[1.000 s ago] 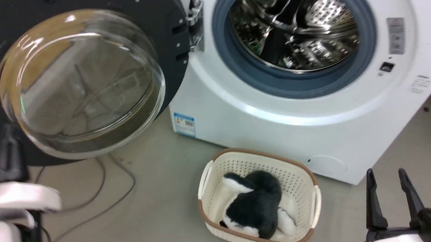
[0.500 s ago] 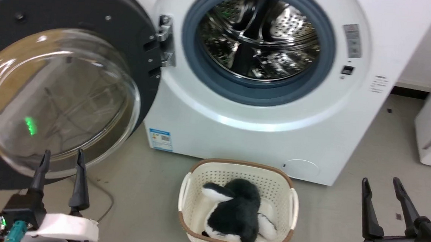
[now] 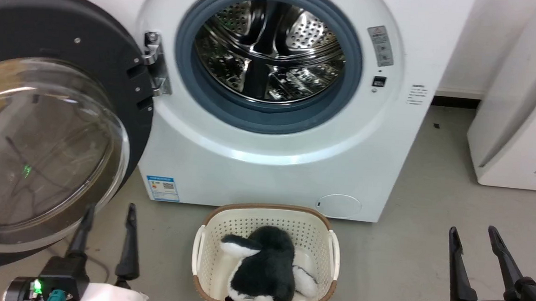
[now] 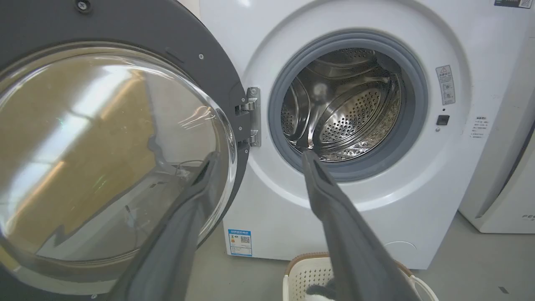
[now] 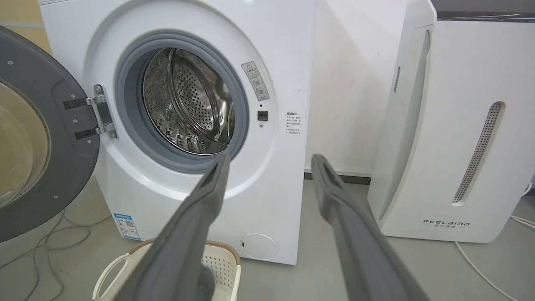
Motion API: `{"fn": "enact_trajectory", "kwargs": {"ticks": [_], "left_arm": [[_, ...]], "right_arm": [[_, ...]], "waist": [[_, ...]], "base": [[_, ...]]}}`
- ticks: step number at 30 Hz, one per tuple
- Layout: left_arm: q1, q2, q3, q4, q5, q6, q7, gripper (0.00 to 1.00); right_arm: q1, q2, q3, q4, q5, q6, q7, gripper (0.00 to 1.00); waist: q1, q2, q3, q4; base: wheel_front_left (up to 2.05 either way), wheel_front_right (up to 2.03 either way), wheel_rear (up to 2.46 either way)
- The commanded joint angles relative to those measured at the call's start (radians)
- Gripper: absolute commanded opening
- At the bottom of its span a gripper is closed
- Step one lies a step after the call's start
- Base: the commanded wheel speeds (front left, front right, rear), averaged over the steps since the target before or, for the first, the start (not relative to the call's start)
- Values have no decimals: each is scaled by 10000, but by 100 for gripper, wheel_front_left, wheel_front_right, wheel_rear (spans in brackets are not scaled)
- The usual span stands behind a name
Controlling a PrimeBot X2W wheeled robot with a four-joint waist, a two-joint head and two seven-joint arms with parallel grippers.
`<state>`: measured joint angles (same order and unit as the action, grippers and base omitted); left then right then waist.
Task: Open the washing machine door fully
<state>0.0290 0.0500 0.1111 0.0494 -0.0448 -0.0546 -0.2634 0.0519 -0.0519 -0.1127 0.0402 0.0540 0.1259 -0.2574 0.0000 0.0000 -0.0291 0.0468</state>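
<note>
The washing machine (image 3: 285,170) is a white front-loader with its steel drum (image 3: 269,53) exposed. The washing machine door (image 3: 71,26) stands swung wide to the left on its metal hinge (image 3: 154,71), its dark grey inner side and bulging glass bowl (image 3: 39,155) facing me. My left gripper (image 3: 111,207) is open just below the door's lower rim, touching nothing. Far to the right, my right gripper (image 3: 472,229) is open above the floor. The left wrist view has the door (image 4: 104,146) to the left of that gripper (image 4: 260,154). The right wrist view looks past its gripper (image 5: 271,156) at the drum.
A cream basket (image 3: 264,208) holding a black and white plush toy (image 3: 266,262) sits on the floor before the machine. A white slanted appliance (image 3: 521,115) stands at the right. Cables (image 5: 54,238) lie under the door. Bare grey floor (image 3: 406,252) lies between basket and right gripper.
The head camera has swung, shifting the machine leftward and down in the picture. My left gripper has come away from the door's lower edge and now points up, open, at the lower left.
</note>
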Motion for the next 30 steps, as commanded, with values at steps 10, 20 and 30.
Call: {"fn": "enact_trajectory", "kwargs": {"ticks": [10, 20, 30], "left_arm": [[301, 5, -488, 32, -143, -4, 16, 100], [120, -11, -513, 4, -96, 22, 141, 0], [85, -10, -564, -38, -50, 66, 352, 0]], "right_arm": [[357, 17, 31, -199, 8, 48, -44, 100], [191, -1, 75, -158, -29, -16, 143, 0], [131, 1, 164, -178, -72, -10, 349, 0]], "waist": [[0, 0, -192, -384], [0, 0, -161, -386], [0, 0, -123, -393]], "base": [[0, 0, 0], [0, 0, 0], [0, 0, 0]]}}
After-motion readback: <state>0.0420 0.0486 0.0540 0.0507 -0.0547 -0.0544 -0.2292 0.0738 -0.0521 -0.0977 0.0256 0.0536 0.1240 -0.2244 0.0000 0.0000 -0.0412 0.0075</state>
